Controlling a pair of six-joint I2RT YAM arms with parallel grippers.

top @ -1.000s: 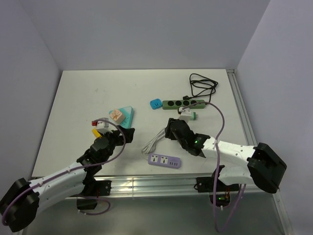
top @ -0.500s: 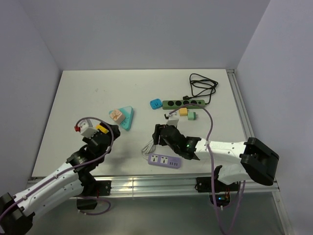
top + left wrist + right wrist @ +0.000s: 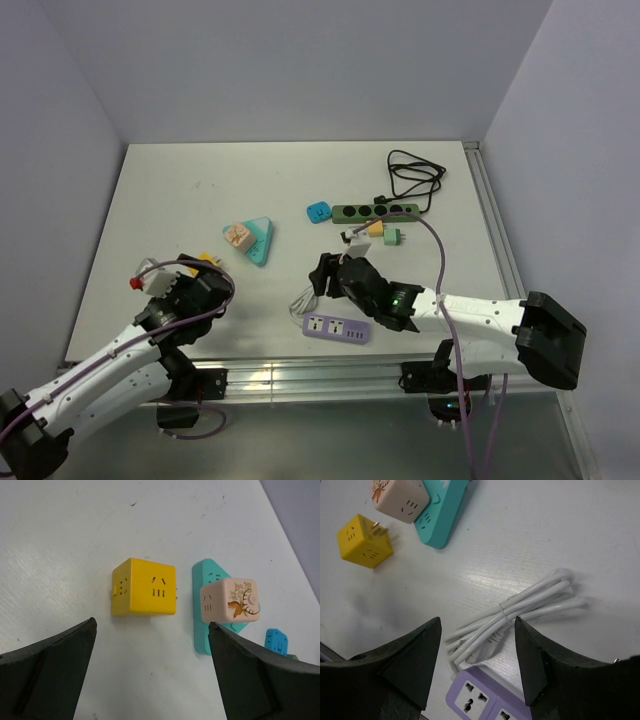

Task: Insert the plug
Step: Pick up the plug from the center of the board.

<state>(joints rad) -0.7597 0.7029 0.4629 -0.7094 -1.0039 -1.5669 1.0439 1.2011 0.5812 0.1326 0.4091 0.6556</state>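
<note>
A yellow cube plug (image 3: pixel 144 586) lies on the table, its metal prongs showing in the right wrist view (image 3: pixel 364 542). My left gripper (image 3: pixel 152 625) hangs wide open just short of it, nothing between the fingers; from above it (image 3: pixel 212 278) sits beside the cube (image 3: pixel 208 259). A teal triangular socket block (image 3: pixel 260 243) carries a pink cube (image 3: pixel 237 234). My right gripper (image 3: pixel 477 622) is open over a tied white cable (image 3: pixel 520 607) that belongs to the purple power strip (image 3: pixel 480 700). From above, that gripper (image 3: pixel 325 275) is just behind the strip's left end.
A green power strip (image 3: pixel 375 211) with a coiled black cord (image 3: pixel 415 175) lies at the back right. Beside it are a blue adapter (image 3: pixel 319 212), an orange plug (image 3: pixel 376 228) and a green plug (image 3: pixel 394 237). The table's near edge runs just below the purple strip.
My left arm has pulled back toward the near left, still open, leaving the yellow cube where it was. My right gripper has moved left over the white cable and its jaws have widened.
</note>
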